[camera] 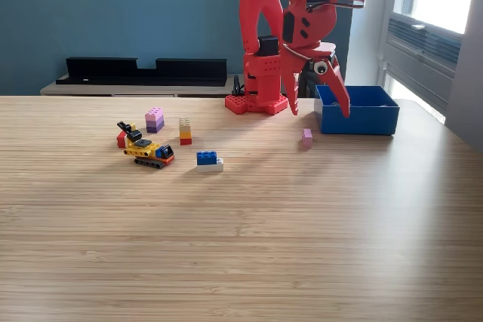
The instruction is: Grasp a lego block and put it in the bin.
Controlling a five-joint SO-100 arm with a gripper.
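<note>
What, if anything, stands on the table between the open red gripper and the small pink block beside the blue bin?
Nothing visible does. The gripper hangs open above the bare table, beside the bin, and the pink block stands alone just below and in front of it.

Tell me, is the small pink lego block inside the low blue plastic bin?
No, the small pink lego block stands on the wooden table, just outside the low blue plastic bin.

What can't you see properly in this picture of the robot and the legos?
- Inside of the bin: its front wall and the pincer hide the floor, exterior view.
- Arm's top: cut off by the upper edge.
- Small digger toy: too small for details.
- Pink block: stud count too tiny to tell.
</note>
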